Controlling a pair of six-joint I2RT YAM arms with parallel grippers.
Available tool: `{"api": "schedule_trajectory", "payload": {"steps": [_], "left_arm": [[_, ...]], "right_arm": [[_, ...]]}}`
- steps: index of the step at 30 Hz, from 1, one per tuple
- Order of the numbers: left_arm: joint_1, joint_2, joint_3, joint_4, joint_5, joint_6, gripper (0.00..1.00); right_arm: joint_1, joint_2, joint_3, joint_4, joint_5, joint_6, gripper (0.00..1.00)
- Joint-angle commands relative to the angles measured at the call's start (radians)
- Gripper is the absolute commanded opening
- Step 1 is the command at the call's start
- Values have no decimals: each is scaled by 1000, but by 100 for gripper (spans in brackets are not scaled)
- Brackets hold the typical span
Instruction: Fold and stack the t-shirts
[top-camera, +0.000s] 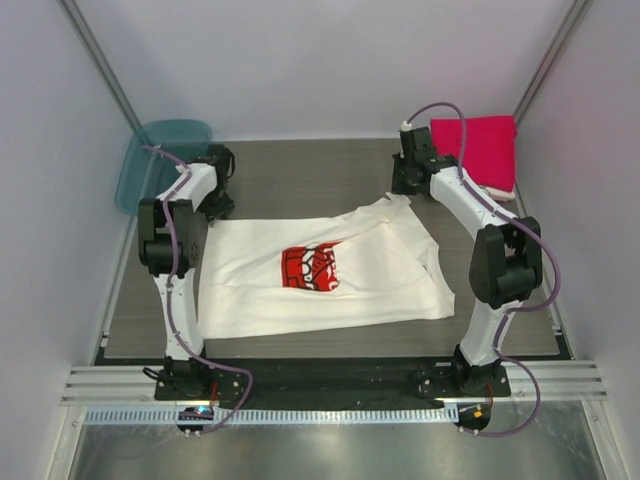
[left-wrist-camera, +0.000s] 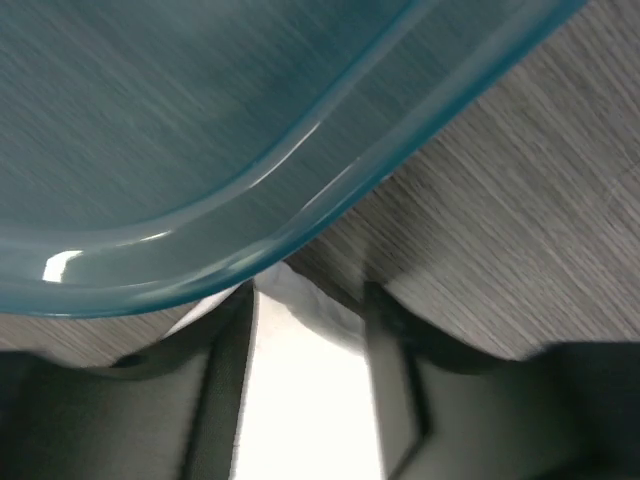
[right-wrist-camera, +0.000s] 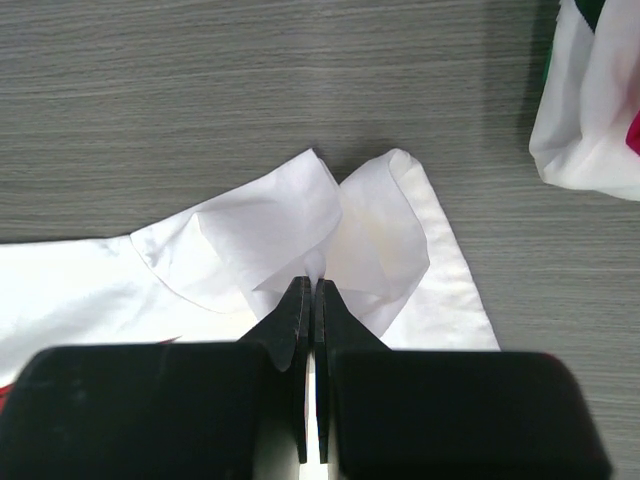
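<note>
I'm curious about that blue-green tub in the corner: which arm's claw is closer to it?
Left. The left gripper sits right beside the tub; the right gripper pinches the white shirt well off to the other side.

cream t-shirt (top-camera: 255, 275) — red print up — spread mid-table; pinkish-red tee (top-camera: 485, 145) folded far right

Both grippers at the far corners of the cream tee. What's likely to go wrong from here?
1. The left gripper has its jaws apart around a corner of the cream tee, right beside the rim of the teal tub. The corner may slip out, or a lift may knock the tub.
2. The right gripper is shut on bunched cloth, so pulling may skew the fold.
</note>
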Motion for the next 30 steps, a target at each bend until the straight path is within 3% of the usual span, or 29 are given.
{"api": "schedule_trajectory", "payload": {"steps": [1, 5, 6, 13, 19, 30], "left_arm": [[-3, 24, 47, -25, -42, -18, 44], [-3, 48, 91, -63, -47, -17, 14], [-3, 47, 99, -75, -47, -17, 0], [-1, -59, 174, -158, -67, -3, 0], [5, -188, 150, -190, -93, 16, 0], [22, -386, -94, -146, -76, 17, 0]], "right_arm": [[4, -71, -12, 23, -19, 12, 1], [4, -71, -11, 23, -28, 18, 1], [4, -73, -6, 23, -30, 19, 1], [4, -85, 69, -12, -33, 16, 1], [4, -87, 103, -24, -23, -5, 1], [7, -232, -32, -43, -51, 24, 1]]}}
